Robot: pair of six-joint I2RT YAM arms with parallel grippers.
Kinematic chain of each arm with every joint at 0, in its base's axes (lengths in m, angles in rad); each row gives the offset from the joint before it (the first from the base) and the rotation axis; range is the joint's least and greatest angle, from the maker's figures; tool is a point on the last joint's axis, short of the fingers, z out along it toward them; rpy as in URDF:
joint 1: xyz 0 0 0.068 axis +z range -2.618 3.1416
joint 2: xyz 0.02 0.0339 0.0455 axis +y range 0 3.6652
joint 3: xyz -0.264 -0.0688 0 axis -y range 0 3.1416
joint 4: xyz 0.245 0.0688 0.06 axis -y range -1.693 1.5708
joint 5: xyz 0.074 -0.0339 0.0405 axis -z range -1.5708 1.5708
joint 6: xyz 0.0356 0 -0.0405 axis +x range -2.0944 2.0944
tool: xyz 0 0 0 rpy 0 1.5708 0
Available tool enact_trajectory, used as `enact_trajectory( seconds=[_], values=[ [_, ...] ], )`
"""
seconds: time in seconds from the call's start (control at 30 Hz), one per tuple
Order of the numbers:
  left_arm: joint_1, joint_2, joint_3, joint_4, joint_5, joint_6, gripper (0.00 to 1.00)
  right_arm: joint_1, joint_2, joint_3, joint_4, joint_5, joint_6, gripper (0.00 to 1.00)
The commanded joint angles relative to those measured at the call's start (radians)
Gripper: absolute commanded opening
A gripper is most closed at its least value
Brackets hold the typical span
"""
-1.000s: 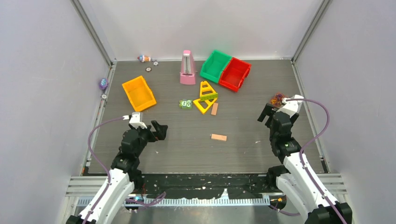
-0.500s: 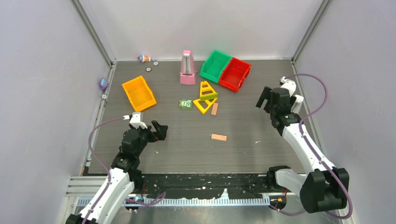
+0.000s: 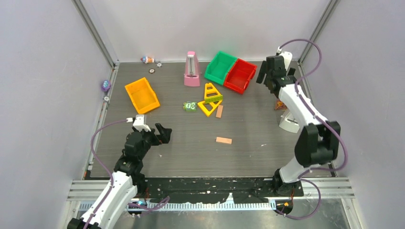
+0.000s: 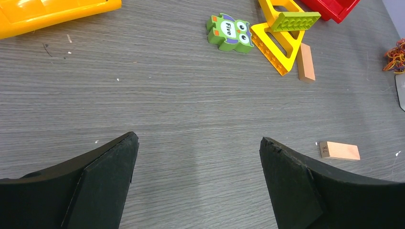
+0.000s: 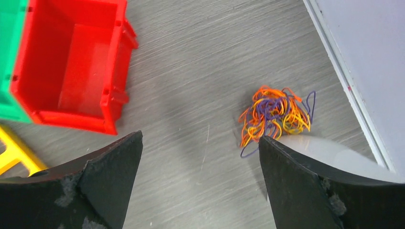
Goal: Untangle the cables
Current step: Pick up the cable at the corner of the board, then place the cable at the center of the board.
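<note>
The cables (image 5: 274,112) are a small tangle of orange, yellow and purple strands lying on the table near the right wall. From above only a bit of the cables (image 3: 280,105) peeks out beside the right arm, and the cables (image 4: 395,55) also show at the far right edge of the left wrist view. My right gripper (image 3: 268,78) hangs high over the far right of the table, open and empty. In its own view the right gripper (image 5: 200,143) has the tangle just beyond its right finger, apart from it. My left gripper (image 4: 198,143) is open over bare table at the near left (image 3: 162,133).
A red bin (image 5: 71,62) and green bin (image 3: 219,67) stand at the back, left of the right gripper. Mid-table lie yellow triangles (image 3: 209,98), an owl block (image 4: 229,32) and two wooden blocks (image 3: 223,140). An orange bin (image 3: 141,95) and pink metronome (image 3: 191,70) stand farther left.
My right arm has swung up and away from the near right, past the tangle, to the far right corner by the red bin. The left arm has not moved.
</note>
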Motion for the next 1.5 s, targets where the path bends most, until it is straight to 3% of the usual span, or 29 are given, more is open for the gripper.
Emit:
enact_trajectory(
  seconds=[0.0,0.23,0.63,0.8,0.87,0.9,0.97,1.2,1.47],
  values=[
    [-0.004,0.005,0.033,0.038,0.012,0.001,1.0,-0.043,0.161,0.193,-0.137,0.053,-0.055,0.95],
    [-0.007,0.009,0.037,0.034,-0.002,-0.002,0.99,-0.131,0.362,0.359,-0.265,0.021,-0.107,0.94],
    [-0.009,0.035,0.045,0.04,0.007,0.0,1.0,-0.25,0.506,0.362,-0.257,-0.113,-0.144,0.9],
    [-0.009,0.032,0.043,0.039,0.007,0.0,1.0,-0.256,0.598,0.407,-0.276,-0.159,-0.132,0.76],
    [-0.009,0.031,0.044,0.036,0.004,-0.001,1.0,-0.257,0.611,0.406,-0.277,-0.2,-0.129,0.53],
    [-0.009,0.031,0.044,0.036,0.002,0.0,1.0,-0.257,0.611,0.405,-0.276,-0.208,-0.126,0.34],
    [-0.01,0.029,0.044,0.034,0.003,-0.001,1.0,-0.254,0.59,0.393,-0.264,-0.226,-0.125,0.1],
    [-0.009,0.03,0.044,0.037,0.005,0.002,1.0,-0.162,0.371,0.336,-0.224,-0.221,-0.175,0.05],
    [-0.009,0.045,0.036,0.086,0.089,0.017,1.0,0.084,0.14,0.214,-0.171,-0.333,-0.216,0.05]
  ],
)
